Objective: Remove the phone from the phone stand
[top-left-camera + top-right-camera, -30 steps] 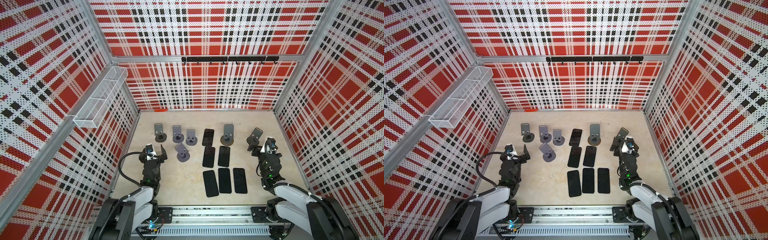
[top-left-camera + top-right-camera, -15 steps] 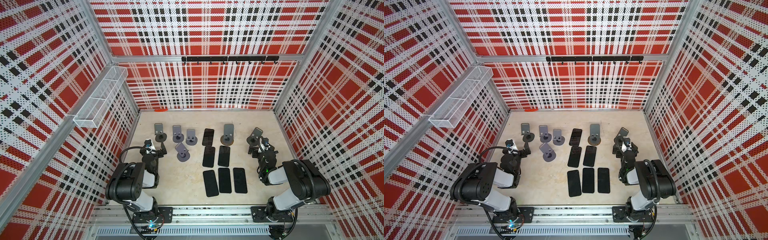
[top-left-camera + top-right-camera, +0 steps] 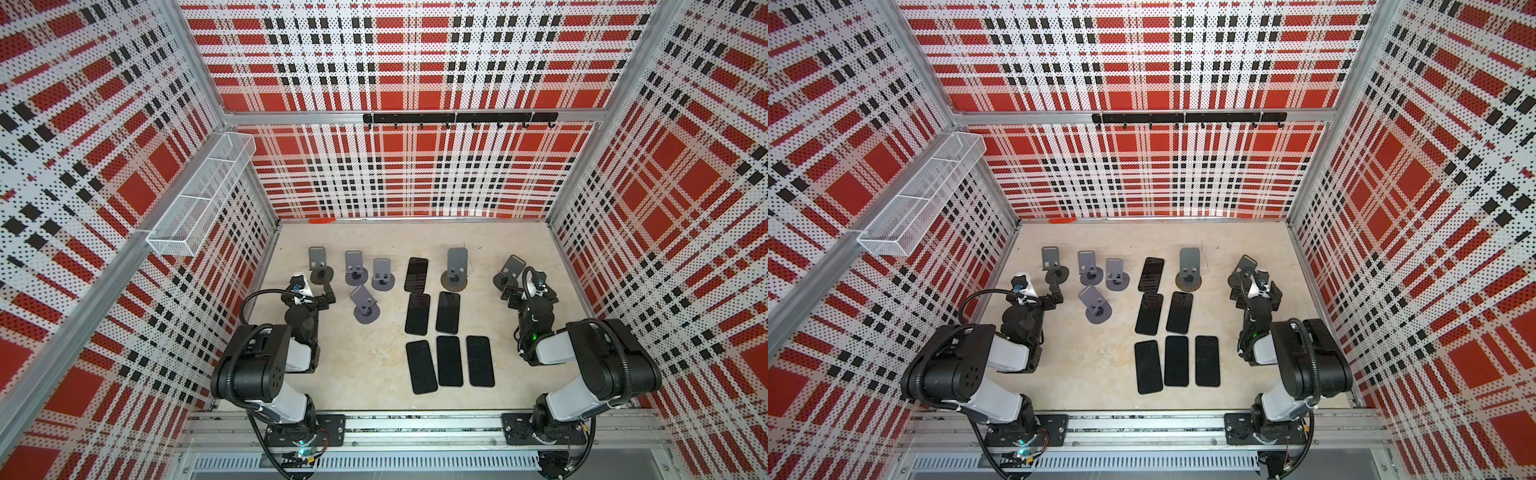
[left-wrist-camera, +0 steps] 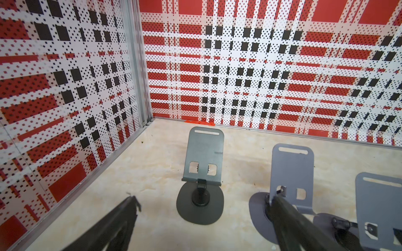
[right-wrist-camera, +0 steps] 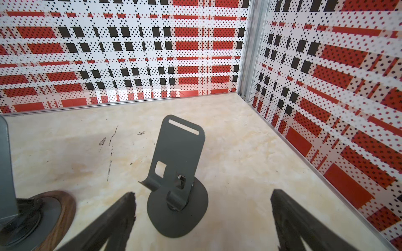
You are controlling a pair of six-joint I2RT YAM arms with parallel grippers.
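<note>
Lying flat on the table (image 3: 365,370), six phones (image 3: 417,313) rest beside bare stands (image 3: 365,307) in both top views. Left wrist: left gripper (image 4: 202,200) gapes, one finger (image 4: 282,214) overlapping a light stand (image 4: 291,173) only in the view. Right wrist: right gripper (image 5: 203,194) gapes, gripping nothing.

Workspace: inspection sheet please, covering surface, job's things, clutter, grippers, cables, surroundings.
Surface: beige tabletop, a few dark scuffs.
Job's things: six phones lying flat; six phone stands, all empty.
Clutter: orange tape scrap at the back edge.
Grippers: left gripper open, empty, facing a stand; right gripper open, empty, facing another.
Cables: black wrist cable looped at each arm, clear of phones.
Surroundings: plaid perforated walls, wire basket, hook rail.
</note>
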